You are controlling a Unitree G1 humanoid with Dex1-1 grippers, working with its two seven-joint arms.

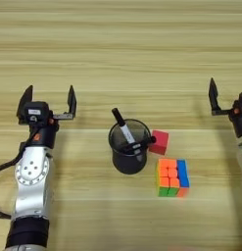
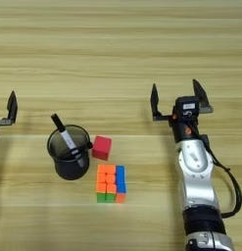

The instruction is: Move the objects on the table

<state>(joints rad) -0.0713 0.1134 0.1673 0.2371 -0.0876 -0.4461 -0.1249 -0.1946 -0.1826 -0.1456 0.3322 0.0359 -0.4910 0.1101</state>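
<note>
On light-wood table (image 1: 117, 44): pen cup (image 1: 129, 154), cubes; plank grain horizontal

We see a black cable (image 1: 6, 164) trailing in from the near left edge of the scene, and a second black cable (image 2: 236, 188) curving in a wide arc at the near right. At the very nearest edge, right of centre, we make out a faint pinkish smudge (image 1: 177, 248), too cut off to identify.
</note>
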